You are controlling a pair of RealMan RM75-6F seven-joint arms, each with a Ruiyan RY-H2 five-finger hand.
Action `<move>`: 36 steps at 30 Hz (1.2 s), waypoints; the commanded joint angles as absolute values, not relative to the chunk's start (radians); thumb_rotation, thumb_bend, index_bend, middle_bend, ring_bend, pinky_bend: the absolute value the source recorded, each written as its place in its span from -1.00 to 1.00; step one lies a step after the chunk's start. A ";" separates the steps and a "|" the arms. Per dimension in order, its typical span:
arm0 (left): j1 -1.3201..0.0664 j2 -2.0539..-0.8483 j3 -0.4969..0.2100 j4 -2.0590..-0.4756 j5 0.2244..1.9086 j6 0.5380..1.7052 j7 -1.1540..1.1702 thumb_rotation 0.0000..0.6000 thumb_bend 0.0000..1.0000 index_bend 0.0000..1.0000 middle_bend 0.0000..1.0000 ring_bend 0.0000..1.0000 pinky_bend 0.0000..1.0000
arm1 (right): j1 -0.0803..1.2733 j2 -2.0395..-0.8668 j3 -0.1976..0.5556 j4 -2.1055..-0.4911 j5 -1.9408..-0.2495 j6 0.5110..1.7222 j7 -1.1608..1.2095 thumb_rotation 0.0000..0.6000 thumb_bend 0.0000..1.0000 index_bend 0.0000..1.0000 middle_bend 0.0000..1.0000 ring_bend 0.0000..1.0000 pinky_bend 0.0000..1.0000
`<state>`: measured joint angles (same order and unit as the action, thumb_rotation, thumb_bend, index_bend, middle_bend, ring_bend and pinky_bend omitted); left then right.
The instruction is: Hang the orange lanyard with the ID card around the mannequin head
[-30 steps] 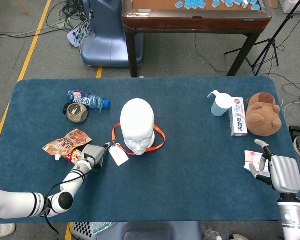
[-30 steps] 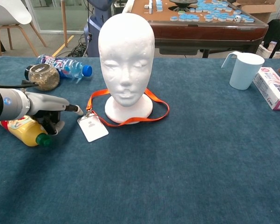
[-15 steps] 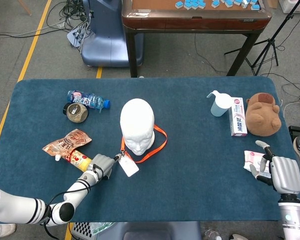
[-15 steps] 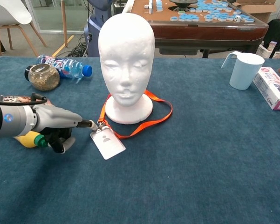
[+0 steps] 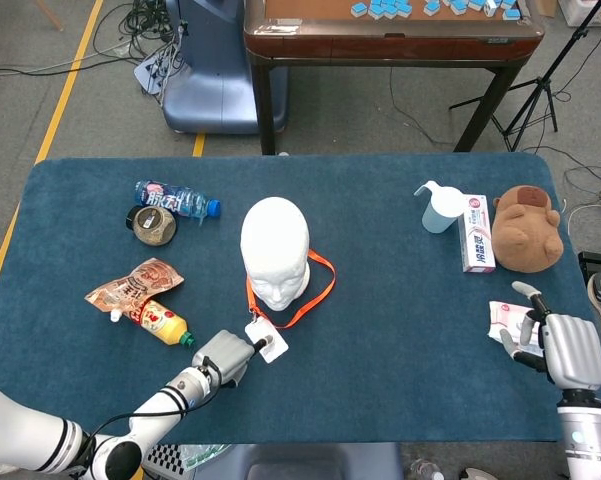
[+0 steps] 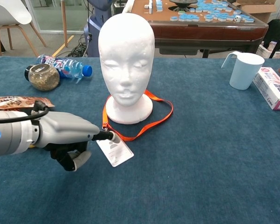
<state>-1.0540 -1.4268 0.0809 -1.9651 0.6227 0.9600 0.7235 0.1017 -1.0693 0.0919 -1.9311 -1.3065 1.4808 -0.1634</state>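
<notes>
The white mannequin head (image 5: 275, 250) (image 6: 126, 65) stands upright at mid-table. The orange lanyard (image 5: 315, 285) (image 6: 153, 116) lies on the cloth, looped round the head's base and pulled toward the front. Its white ID card (image 5: 270, 346) (image 6: 115, 150) lies flat in front of the head. My left hand (image 5: 228, 357) (image 6: 67, 137) is just left of the card; one outstretched fingertip (image 6: 111, 136) rests on the card and the other fingers are curled under. My right hand (image 5: 555, 345) hovers at the right edge, fingers apart and empty.
At the left lie a water bottle (image 5: 175, 200), a jar (image 5: 150, 222), a snack bag (image 5: 135, 282) and a yellow bottle (image 5: 160, 322). At the right are a pale blue jug (image 5: 440, 208), a toothpaste box (image 5: 476, 238), a brown plush toy (image 5: 525, 228) and a pink-white packet (image 5: 505, 320).
My left hand has moved toward the table's front and to the right, dragging the ID card with it. The lanyard loop has drawn tighter round the head's base. The right hand has stayed put.
</notes>
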 commanded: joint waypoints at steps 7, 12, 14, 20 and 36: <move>-1.068 -1.468 0.052 -1.920 0.598 0.934 0.697 1.00 0.39 -0.90 0.81 0.84 0.96 | 0.092 -1.071 0.093 -1.919 -1.301 1.474 -0.145 1.00 -0.34 -0.56 0.41 0.44 0.73; -1.096 -1.513 0.034 -1.878 0.555 0.915 0.703 1.00 0.38 -0.90 0.81 0.84 0.96 | 0.086 -1.071 0.094 -1.912 -1.297 1.473 -0.136 1.00 -0.34 -0.56 0.42 0.44 0.73; -1.108 -1.531 0.029 -1.856 0.534 0.908 0.708 1.00 0.38 -0.90 0.81 0.84 0.96 | 0.084 -1.071 0.096 -1.910 -1.292 1.471 -0.129 1.00 -0.34 -0.56 0.42 0.44 0.73; -1.138 -1.566 0.029 -1.821 0.481 0.910 0.733 1.00 0.38 -0.90 0.81 0.84 0.96 | 0.078 -1.071 0.098 -1.902 -1.296 1.470 -0.112 1.00 -0.34 -0.56 0.42 0.44 0.73; -1.186 -1.482 0.109 -1.944 0.407 0.917 0.795 1.00 0.36 -0.90 0.80 0.84 0.96 | 0.067 -1.075 0.101 -1.899 -1.320 1.476 -0.088 1.00 -0.34 -0.56 0.42 0.44 0.73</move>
<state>-1.1838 -1.5038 0.0967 -1.9198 0.4086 0.9180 0.7969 0.0680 -1.0750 0.1007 -1.8978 -1.3187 1.4747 -0.0874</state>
